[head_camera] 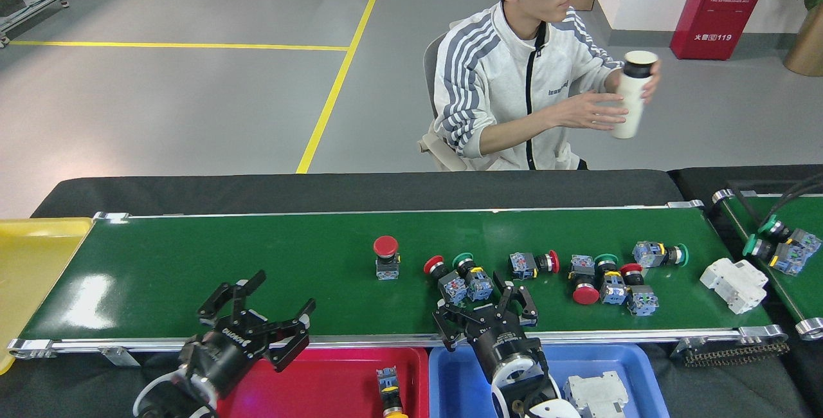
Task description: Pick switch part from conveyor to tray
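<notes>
Several switch parts [546, 273] lie scattered along the right half of the conveyor [193, 263], red and green push-button heads on grey-blue bodies. One red-capped switch [386, 256] stands upright near the belt's middle, apart from the rest. Just right of it, a red-and-green pair [458, 278] lies close together, touching or nearly so, and a white breaker block [734, 284] rests near the belt's right end. The right hand [485, 315], black fingers spread wide and holding nothing, reaches over the conveyor's near rail just below that pair, not touching any part. The left hand [257, 321], likewise spread wide and empty, hovers over the near rail farther left, well apart from every switch. Below the rail sit two trays: the red tray [321, 386] holds one switch [389, 392] with a yellow collar, and the blue tray [456, 386] holds a white breaker [598, 395]. A yellow tray [32, 276] adjoins the belt's left end. At far right, a smaller angled belt [800, 289] carries two green-capped switches [781, 245]. Behind the black-draped surface [321, 190], a seated person [514, 83] in a striped white jacket holds a white bottle [633, 93] in both hands.
</notes>
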